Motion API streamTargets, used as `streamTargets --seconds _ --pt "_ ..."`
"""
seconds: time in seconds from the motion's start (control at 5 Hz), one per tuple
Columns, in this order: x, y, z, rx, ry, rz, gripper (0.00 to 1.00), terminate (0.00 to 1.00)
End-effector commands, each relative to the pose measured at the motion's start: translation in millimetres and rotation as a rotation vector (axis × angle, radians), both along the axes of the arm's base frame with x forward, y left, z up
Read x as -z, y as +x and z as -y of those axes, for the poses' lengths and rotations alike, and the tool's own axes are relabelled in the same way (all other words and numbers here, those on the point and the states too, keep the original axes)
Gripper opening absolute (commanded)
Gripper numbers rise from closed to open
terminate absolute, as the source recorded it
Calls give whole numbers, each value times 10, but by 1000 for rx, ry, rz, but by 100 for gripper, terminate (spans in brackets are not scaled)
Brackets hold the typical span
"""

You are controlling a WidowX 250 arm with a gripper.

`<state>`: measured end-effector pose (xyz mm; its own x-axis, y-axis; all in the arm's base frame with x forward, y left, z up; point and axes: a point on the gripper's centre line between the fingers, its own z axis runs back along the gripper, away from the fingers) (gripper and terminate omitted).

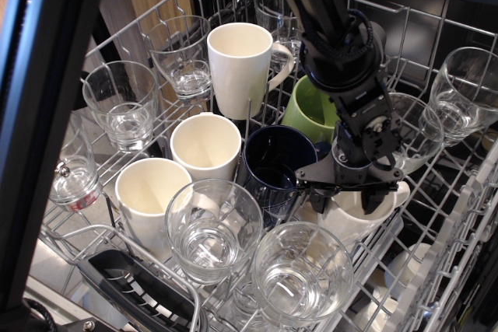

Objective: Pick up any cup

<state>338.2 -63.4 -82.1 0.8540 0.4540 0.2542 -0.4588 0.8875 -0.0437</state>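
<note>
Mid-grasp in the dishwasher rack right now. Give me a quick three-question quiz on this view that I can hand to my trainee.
1. True or false: the tool is down at the rim of the short white mug.
2. Which cup sits directly left of that mug? A) green cup B) dark blue cup C) tall white mug
3. Fill in: the vessel in front of the mug, nearest the camera, is a clear ____.

Key:
1. True.
2. B, the dark blue cup.
3. Glass.
</note>
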Motion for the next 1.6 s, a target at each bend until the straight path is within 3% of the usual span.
streamTargets --seconds 0.0,0.4,1.0,1.2,1.4 --pt "-74 123 15 -3 20 38 0 0" --pt "-182 122 -1 7 16 43 0 0" --pt "-1126 133 -48 71 -55 24 0 0" --pt "-1500 173 -35 72 -79 -3 0 0" --pt "-1732 99 -50 86 -87 -51 0 0"
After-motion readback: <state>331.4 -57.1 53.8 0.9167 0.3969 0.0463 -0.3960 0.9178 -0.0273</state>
